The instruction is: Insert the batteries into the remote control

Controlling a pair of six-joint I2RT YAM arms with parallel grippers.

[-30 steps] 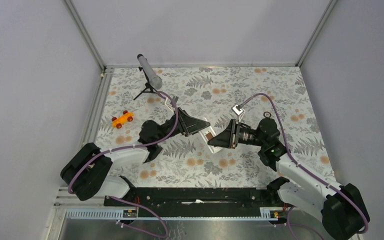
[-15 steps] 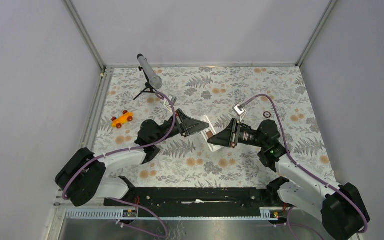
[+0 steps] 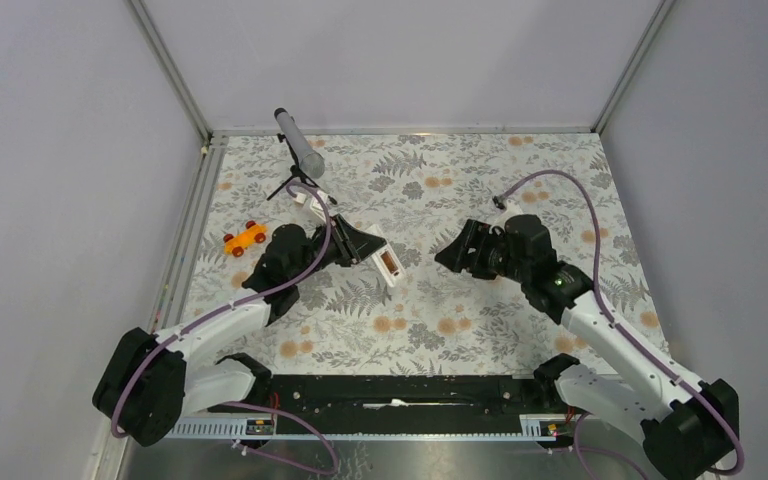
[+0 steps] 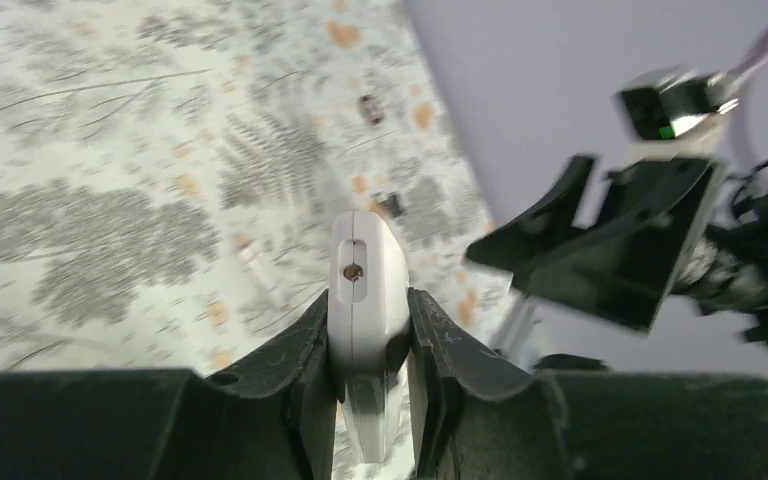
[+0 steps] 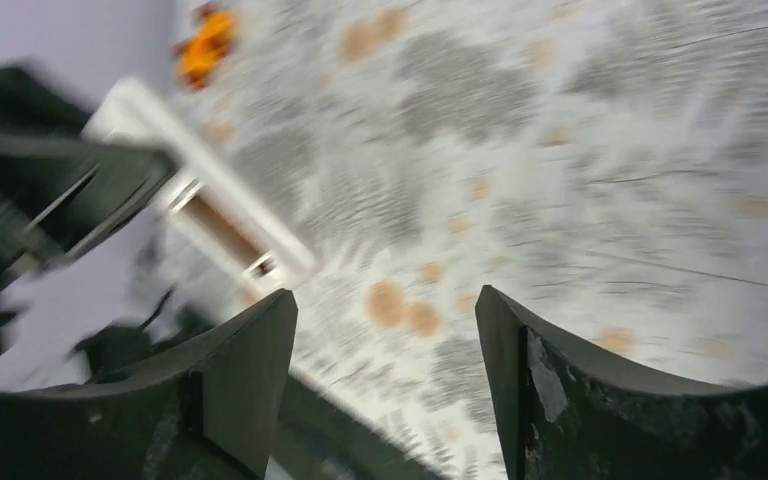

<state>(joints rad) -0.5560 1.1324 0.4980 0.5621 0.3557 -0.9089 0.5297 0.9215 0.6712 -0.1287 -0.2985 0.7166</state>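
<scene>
The left pincer (image 4: 368, 305) is clamped on the white remote control (image 4: 364, 265), held above the floral table (image 3: 440, 190) (battery bay exposed). The right pincer (image 5: 385, 335) is nearby, spread wide and empty.

The left arm (image 3: 225, 315) reaches forward and inward, its end effector (image 4: 368, 312) clamped tight on the sides of the remote control (image 4: 365, 265), whose tip sticks out beyond the fingertips. The right arm (image 3: 600, 325) bends inward, its end effector (image 5: 384, 310) facing the left one, well apart from it, jaws spread wide, gripping nothing.
</scene>
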